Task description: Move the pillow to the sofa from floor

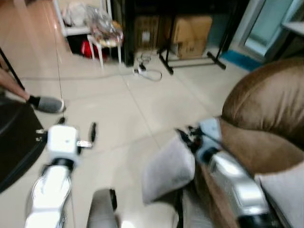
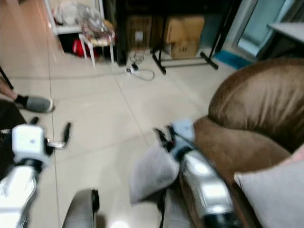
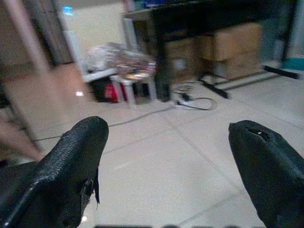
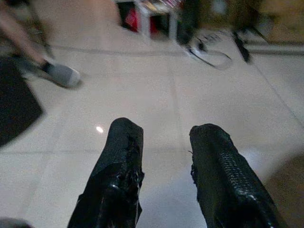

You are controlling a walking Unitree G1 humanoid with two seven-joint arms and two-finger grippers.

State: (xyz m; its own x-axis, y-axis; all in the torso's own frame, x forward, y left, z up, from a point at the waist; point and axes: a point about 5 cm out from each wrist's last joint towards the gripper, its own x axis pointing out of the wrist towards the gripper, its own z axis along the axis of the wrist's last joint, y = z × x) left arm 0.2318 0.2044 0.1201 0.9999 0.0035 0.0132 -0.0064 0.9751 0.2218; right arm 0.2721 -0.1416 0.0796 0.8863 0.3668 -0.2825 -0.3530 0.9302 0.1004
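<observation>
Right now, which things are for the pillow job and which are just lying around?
For the job:
grey pillow
brown sofa
right gripper, beside the pillow

Just lying around:
cardboard boxes
white power strip
small white stool
person's foot

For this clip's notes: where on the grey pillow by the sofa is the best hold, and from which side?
Judging from the blurred eye views, the pillow hangs or leans at the sofa front, top corner up beside the right pincer. That upper corner or edge looks best: thin, soft, pinchable. Come from the sofa side, above, fingers across the edge. The left pincer is open over bare floor.
</observation>
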